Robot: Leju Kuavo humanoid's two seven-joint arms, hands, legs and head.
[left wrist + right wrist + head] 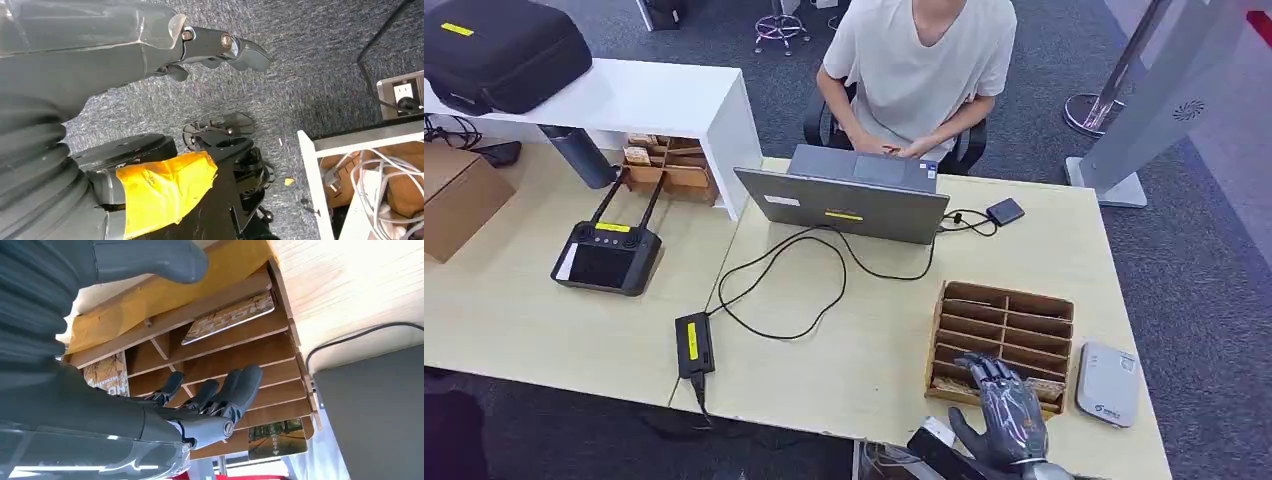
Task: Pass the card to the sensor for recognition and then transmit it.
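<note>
A card leans on its long edge in one slot of the wooden card rack, its long side running along the slot's length and its printed face showing; in the right wrist view two more cards show in other slots, one by the hand and one at the far row. The right hand hovers over the rack's near edge, fingers spread and stretched over the dividers, holding nothing. Just right of the rack sits the white sensor. Beyond, a laptop faces a seated person. The left hand hangs over carpet, fingers stretched out, empty.
</note>
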